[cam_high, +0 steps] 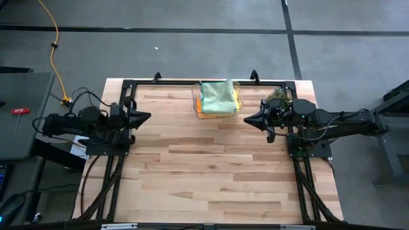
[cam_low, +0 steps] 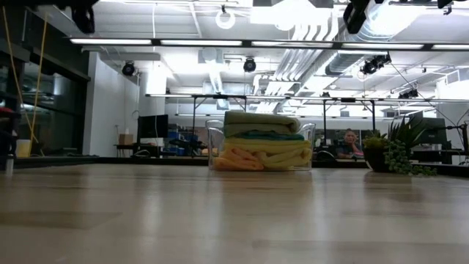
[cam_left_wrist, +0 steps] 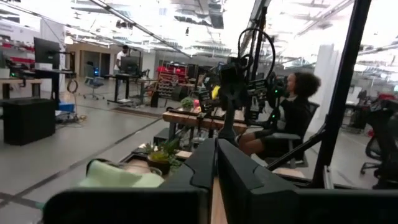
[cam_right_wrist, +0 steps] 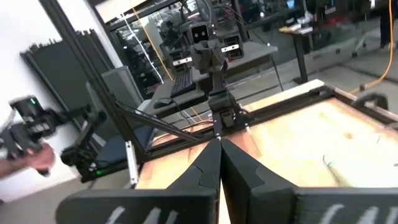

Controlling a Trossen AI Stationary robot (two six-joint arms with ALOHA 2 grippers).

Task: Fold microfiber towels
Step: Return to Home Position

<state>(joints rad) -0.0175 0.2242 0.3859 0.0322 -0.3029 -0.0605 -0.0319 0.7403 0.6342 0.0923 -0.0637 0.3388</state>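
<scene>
At the far edge of the table (cam_high: 211,172), microfiber towels (cam_high: 217,96) stacked in the clear bin (cam_low: 214,143), light green on top; left gripper (cam_high: 146,116) and right gripper (cam_high: 248,119) flank it, both closed, empty

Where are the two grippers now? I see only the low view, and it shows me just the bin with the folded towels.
Observer: The high view shows the left gripper over the left part of the table and the right gripper over its right part. Their tips face each other, and both are apart from the clear bin.
Operator: Are they open or shut?
Observer: Shut. In the wrist views the left fingers and the right fingers meet, with nothing between them.
Operator: Does any towel lie outside the bin?
Observer: None in the high view. The light green towel lies on top in the bin.
</scene>
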